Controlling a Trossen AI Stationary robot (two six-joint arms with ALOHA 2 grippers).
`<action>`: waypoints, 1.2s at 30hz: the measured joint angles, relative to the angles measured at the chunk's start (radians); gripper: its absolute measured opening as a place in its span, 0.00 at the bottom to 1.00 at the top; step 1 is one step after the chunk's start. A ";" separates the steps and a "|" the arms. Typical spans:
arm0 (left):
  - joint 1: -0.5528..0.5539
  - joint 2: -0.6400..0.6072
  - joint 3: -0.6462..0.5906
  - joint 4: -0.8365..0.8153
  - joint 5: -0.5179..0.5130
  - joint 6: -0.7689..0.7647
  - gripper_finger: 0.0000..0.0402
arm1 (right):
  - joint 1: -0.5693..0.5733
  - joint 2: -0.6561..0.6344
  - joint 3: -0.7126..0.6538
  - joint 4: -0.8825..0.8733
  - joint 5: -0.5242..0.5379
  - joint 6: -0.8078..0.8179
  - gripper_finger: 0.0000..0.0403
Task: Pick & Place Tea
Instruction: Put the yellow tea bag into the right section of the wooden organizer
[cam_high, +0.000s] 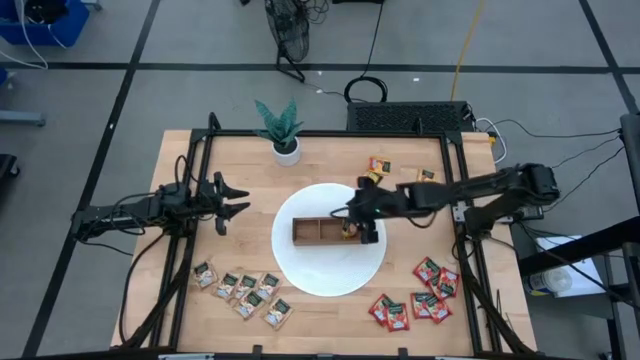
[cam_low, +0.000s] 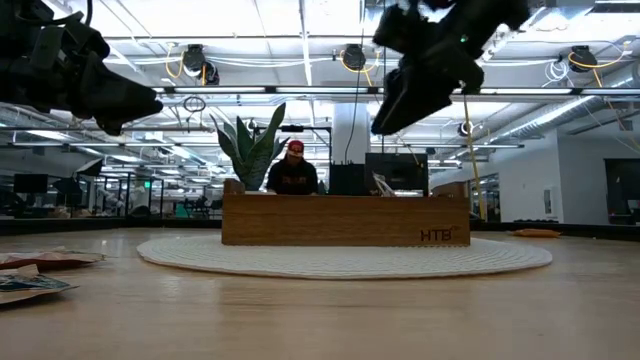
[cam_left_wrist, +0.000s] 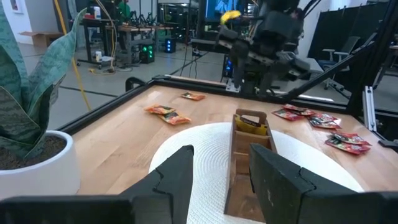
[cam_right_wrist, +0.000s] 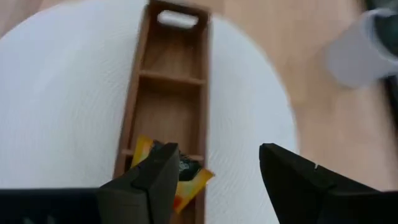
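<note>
This was pretty clearly a robotics lab set inside a big open-plan office or workshop floor. The wooden surface (cam_high: 320, 320) sat in a black metal frame (cam_high: 310, 137) on a smooth grey floor marked with dark lines, and loose cables (cam_high: 366, 88) ran across the floor behind it. Beyond it the room stretched far back, with long ceiling lights (cam_low: 300, 62), exposed pipes, rows of desks with monitors (cam_low: 395, 172), and a person (cam_low: 294, 170) sitting at one. More workbenches (cam_left_wrist: 134, 37) piled with gear and a cardboard box (cam_left_wrist: 32, 38) stood further off.
</note>
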 joint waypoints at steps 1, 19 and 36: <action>0.000 0.000 0.000 0.000 0.000 0.000 0.39 | -0.016 0.020 0.018 -0.008 -0.036 -0.015 0.51; 0.000 0.000 0.000 0.002 0.002 0.000 0.39 | -0.078 0.166 0.042 -0.038 -0.232 -0.050 0.50; 0.000 0.000 0.000 0.002 0.001 0.000 0.39 | -0.076 0.166 0.042 -0.130 -0.227 -0.047 0.09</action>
